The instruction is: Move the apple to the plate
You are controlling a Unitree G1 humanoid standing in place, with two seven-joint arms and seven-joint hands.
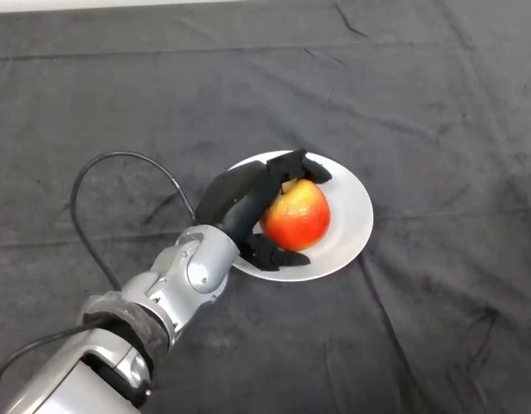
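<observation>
Worktop under the dark cloth is open on all sides of the plate but the left: far edge, right side and near right all free for a pass. Only obstacles sit mid-frame: the plate, with the apple near its middle. Left hand wraps the apple from the left, so that side is blocked by hand and arm. Plate's right rim is bare.
</observation>
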